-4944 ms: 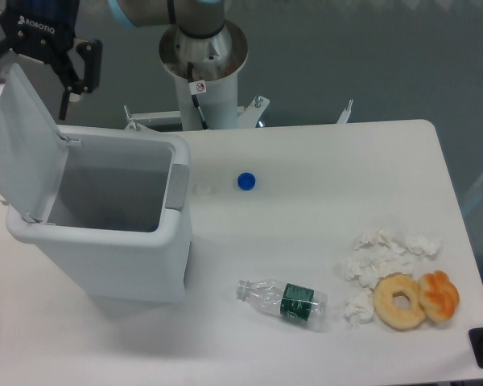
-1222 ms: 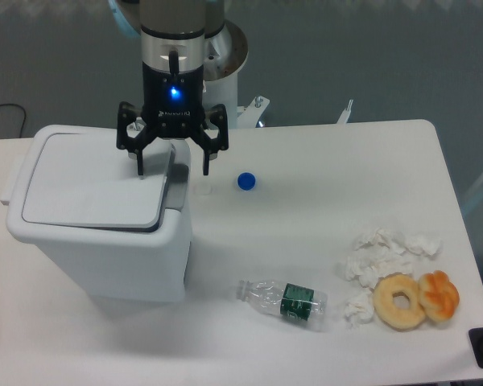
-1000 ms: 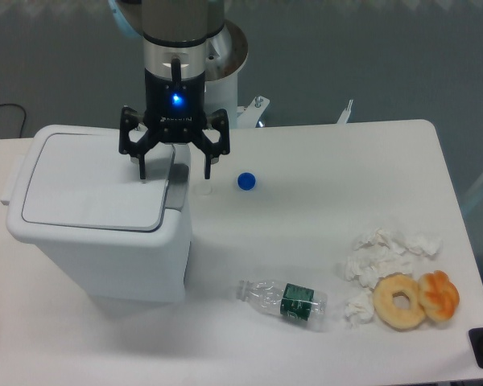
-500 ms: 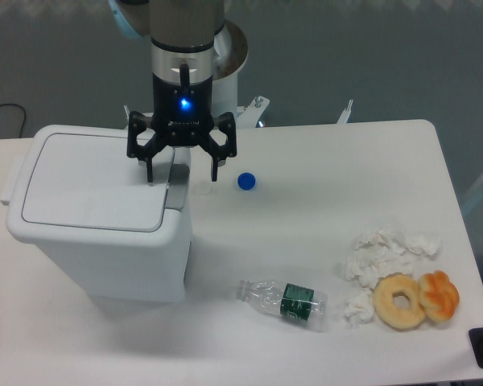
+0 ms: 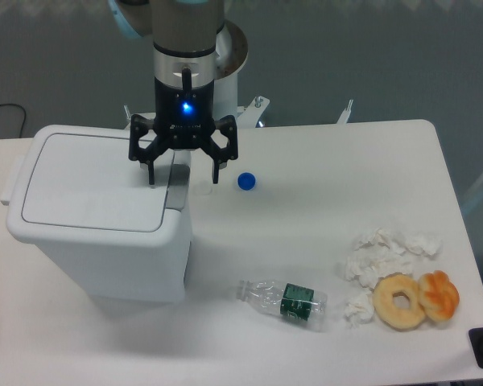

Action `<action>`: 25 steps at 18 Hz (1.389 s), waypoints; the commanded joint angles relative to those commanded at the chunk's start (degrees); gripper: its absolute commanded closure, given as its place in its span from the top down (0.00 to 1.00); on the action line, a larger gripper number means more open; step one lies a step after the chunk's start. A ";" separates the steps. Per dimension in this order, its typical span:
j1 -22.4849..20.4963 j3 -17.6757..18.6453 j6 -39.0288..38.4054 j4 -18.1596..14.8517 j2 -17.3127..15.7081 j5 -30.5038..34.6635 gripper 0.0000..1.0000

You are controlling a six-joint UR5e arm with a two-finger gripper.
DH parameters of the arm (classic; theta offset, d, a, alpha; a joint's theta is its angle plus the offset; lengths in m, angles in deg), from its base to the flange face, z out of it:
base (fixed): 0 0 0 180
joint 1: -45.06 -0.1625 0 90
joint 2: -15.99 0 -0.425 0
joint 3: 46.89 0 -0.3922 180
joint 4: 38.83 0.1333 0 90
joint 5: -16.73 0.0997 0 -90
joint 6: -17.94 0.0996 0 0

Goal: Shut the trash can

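Since the large white boxy plastic trash can has its lid flat, your claw hovers wide open, holding nothing.

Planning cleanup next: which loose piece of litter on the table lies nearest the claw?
The small whitish clear disc, just below the claw's right finger. The plastic bottle and crumpled tissues lie much farther.

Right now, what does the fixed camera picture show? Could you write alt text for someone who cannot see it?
A white trash can sits with its lid down flat, and an open robot gripper hangs over its grey tab. On the white table lie a blue cap, a plastic bottle, crumpled tissues and two donuts.
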 joint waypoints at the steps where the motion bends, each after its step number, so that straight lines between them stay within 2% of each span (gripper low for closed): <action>1: -0.18 -0.35 -0.44 0.00 0.00 -0.09 1.00; 14: -0.09 -0.53 -0.70 1.14 1.41 -0.09 1.00; 17: -0.62 -2.54 -1.31 1.75 1.49 -1.14 1.00; 20: -2.89 -6.06 -2.37 1.49 1.41 -5.26 1.00; 25: -7.90 -6.50 0.51 2.02 1.75 -6.33 1.00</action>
